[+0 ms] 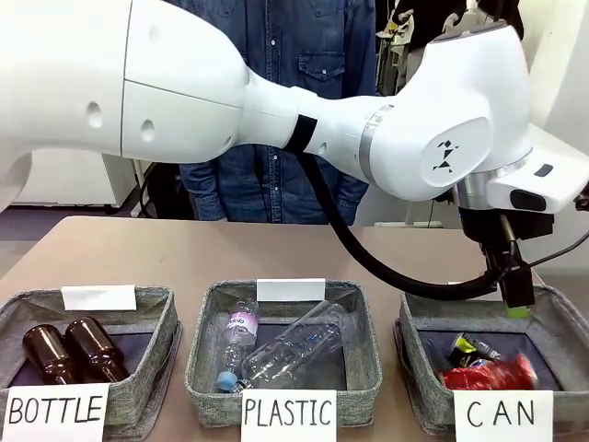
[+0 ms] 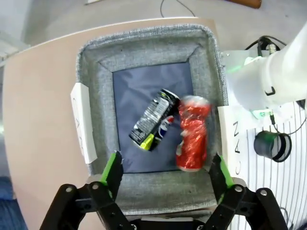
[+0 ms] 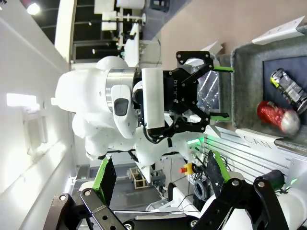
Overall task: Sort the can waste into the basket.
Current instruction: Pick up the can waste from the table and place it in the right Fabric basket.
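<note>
Both cans are down on the dark floor of the CAN basket (image 2: 144, 45) in the left wrist view, the red can (image 2: 193, 133) at about 4 o'clock from the floor's middle and the dark printed can (image 2: 154, 120) just beside it at its 9 o'clock, possibly touching, though that's hard to call from here. Left gripper (image 2: 167, 172) hangs over the basket, jaws spread wide and nothing between them! Right gripper (image 3: 159, 175) is wide open and empty too, looking across at the left arm (image 3: 110, 105), while in the front view the PLASTIC basket (image 1: 207, 318) with clear bottles (image 1: 290, 345) sits at 9 o'clock of the CAN basket.
</note>
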Controlling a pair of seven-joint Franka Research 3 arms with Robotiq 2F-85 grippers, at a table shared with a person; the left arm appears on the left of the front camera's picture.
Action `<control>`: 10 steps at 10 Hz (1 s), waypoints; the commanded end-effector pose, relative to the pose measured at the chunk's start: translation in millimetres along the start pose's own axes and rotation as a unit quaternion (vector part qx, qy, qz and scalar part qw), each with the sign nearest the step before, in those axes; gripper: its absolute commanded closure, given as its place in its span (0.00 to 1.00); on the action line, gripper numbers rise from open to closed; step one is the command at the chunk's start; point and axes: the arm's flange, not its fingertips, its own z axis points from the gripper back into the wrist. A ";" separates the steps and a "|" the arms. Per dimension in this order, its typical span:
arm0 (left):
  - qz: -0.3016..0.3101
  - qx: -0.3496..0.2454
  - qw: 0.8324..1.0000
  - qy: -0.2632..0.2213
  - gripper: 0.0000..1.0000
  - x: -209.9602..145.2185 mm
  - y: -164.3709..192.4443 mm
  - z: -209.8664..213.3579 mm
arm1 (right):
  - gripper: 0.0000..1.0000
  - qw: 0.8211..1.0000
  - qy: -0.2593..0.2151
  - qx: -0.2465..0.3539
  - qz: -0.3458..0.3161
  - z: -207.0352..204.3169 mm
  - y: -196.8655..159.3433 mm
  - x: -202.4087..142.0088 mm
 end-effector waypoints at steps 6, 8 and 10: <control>0.061 -0.029 0.998 0.016 0.00 -27.9 17.4 36.2 | 0.00 1.000 -0.005 0.003 0.009 -0.5 -0.9 1.9; 0.149 -0.093 0.983 0.046 0.00 -101.1 25.8 94.6 | 0.00 0.999 0.032 0.028 0.011 -24.4 5.6 18.2; 0.260 -0.084 0.962 -0.007 0.00 -185.0 19.9 160.6 | 0.00 0.992 0.115 0.055 0.011 -91.9 11.0 58.0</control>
